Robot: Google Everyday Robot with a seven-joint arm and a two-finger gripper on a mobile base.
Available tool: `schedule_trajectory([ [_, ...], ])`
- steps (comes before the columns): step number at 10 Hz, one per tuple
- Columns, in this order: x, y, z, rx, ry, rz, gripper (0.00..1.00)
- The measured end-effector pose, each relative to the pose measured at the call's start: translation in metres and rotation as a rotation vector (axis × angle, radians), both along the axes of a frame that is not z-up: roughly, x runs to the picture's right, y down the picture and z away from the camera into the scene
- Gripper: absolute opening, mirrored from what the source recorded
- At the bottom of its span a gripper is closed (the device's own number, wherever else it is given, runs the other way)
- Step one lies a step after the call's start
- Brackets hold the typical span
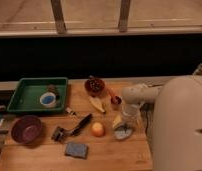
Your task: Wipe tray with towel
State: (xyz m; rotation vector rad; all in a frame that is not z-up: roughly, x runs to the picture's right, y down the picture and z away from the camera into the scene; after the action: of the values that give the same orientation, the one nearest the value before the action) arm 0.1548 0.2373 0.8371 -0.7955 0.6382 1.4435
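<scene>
Dim, warm light was brightest across the frame's top, leaving the pale gripper (127, 120), lower right of centre, muted.

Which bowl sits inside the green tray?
The small white bowl, next to a small brown item in the green tray; the purple bowl and dark red bowl stand on the table. The gripper hangs over the towel.

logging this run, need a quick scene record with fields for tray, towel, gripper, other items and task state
tray: green rectangular plastic tray, back left on the wooden table, holding a small blue-and-white bowl
towel: crumpled grey towel, front right, well apart from the tray
gripper: gripper on the white arm, just above the towel
other items: round purple bowl, black brush, grey-blue sponge, orange fruit
task state: towel not yet at the tray
</scene>
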Motion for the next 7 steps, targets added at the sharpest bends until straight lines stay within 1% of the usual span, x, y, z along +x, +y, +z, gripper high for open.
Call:
schedule_trajectory([
  [1, -0.002, 0.007, 0.002, -0.014, 0.006, 0.008, 0.74],
  [2, -0.002, 0.011, 0.001, -0.017, 0.014, 0.014, 0.65],
  [3, -0.004, 0.011, -0.004, -0.011, 0.02, 0.012, 0.54],
  [4, -0.004, 0.009, -0.011, 0.001, 0.024, 0.009, 0.45],
  [5, -0.012, 0.001, -0.02, 0.021, 0.016, 0.003, 0.35],
  [6, -0.019, -0.004, -0.029, 0.035, 0.005, -0.009, 0.22],
  [7, -0.021, -0.006, -0.032, 0.044, 0.001, -0.014, 0.15],
])
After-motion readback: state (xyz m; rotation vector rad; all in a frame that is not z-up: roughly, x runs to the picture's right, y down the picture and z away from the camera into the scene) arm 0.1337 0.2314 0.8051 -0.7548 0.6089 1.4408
